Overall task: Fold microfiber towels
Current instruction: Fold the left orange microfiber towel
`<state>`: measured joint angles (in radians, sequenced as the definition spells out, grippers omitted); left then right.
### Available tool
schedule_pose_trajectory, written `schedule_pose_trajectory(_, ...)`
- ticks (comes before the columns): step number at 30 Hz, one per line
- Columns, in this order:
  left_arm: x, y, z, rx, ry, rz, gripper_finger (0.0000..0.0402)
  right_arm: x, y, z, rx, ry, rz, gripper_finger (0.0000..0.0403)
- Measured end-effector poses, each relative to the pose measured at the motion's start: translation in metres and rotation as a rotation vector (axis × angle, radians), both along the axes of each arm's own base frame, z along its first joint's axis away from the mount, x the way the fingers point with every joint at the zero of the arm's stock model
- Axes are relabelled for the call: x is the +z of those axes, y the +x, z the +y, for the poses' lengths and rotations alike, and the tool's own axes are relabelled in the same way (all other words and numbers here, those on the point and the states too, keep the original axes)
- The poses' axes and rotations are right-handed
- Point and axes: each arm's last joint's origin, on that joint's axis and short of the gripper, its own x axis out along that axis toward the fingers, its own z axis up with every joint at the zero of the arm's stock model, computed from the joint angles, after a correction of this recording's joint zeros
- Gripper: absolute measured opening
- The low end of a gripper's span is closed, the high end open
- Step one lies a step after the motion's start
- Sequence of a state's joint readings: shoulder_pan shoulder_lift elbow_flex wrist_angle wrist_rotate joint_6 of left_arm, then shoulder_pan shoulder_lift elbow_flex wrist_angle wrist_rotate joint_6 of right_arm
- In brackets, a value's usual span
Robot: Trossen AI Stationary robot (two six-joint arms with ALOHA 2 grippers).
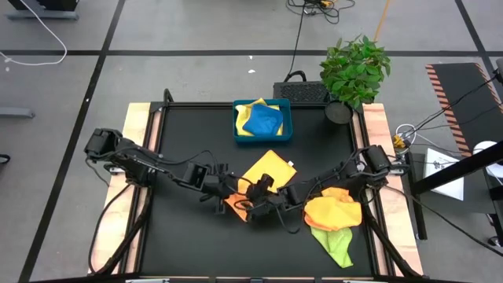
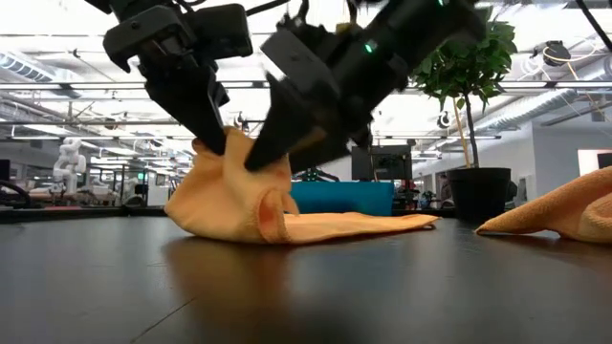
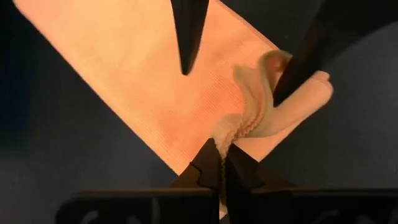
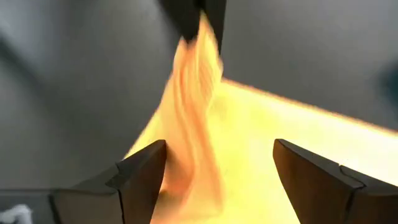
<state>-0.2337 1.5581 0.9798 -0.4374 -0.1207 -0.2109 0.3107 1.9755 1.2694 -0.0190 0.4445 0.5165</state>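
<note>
High view has the orange-yellow towel (image 1: 266, 174) lying mid-tabletop, with the left tool (image 1: 229, 189) clamped tight on its near corner, probably to lift that edge for a fold. Right tool (image 1: 262, 200) sits just beside it, fingers spread wide with the towel between them, looks ready to grab.

Orange-yellow towel (image 1: 266, 174) at centre, plain, fine ribbed weave. Matte black tabletop (image 1: 189, 134), pale wood edge strips. Blue tray (image 1: 284, 122) w/ blue cloth (image 1: 262, 119) over pale yellow one (image 1: 250, 106). Orange-yellow towel (image 1: 333, 211) atop lime green towel (image 1: 335, 245). Dark arms. Green plant (image 1: 355, 69), black pot.
</note>
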Motion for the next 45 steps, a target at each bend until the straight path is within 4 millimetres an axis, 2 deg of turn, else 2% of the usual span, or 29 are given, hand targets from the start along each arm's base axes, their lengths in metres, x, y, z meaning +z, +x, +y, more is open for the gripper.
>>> schedule_pose_trajectory(6, 0.000, -0.002, -0.006, -0.039, 0.011, 0.000, 0.0005, -0.023, -0.011, -0.014, 0.042, 0.103, 0.036, 0.0274)
schedule_pose_trajectory(14, 0.000, -0.003, -0.009, -0.052, 0.015, 0.006, 0.0006, -0.042, -0.027, -0.024, 0.184, 0.279, -0.186, 0.0217)
schedule_pose_trajectory(19, 0.000, -0.003, -0.009, -0.051, 0.017, 0.006, 0.0009, -0.045, -0.042, -0.029, 0.199, 0.319, -0.302, 0.0173)
schedule_pose_trajectory(23, 0.000, -0.003, -0.009, -0.050, 0.018, 0.006, 0.0004, -0.040, -0.054, -0.032, 0.206, 0.326, -0.358, 0.0139)
schedule_pose_trajectory(33, 0.000, -0.002, -0.008, -0.046, 0.024, 0.001, 0.0004, -0.034, -0.058, -0.033, 0.219, 0.308, -0.393, 0.0047)
schedule_pose_trajectory(35, 0.000, -0.002, -0.008, -0.045, 0.024, 0.001, 0.0007, -0.034, -0.057, -0.033, 0.222, 0.301, -0.397, 0.0047)
schedule_pose_trajectory(38, 0.000, -0.002, -0.008, -0.045, 0.024, 0.001, 0.0011, -0.033, -0.056, -0.038, 0.212, 0.306, -0.410, 0.0072)
schedule_pose_trajectory(45, 0.000, -0.002, -0.008, -0.052, 0.029, -0.002, 0.0007, -0.029, -0.047, -0.055, 0.184, 0.392, -0.403, 0.0185)
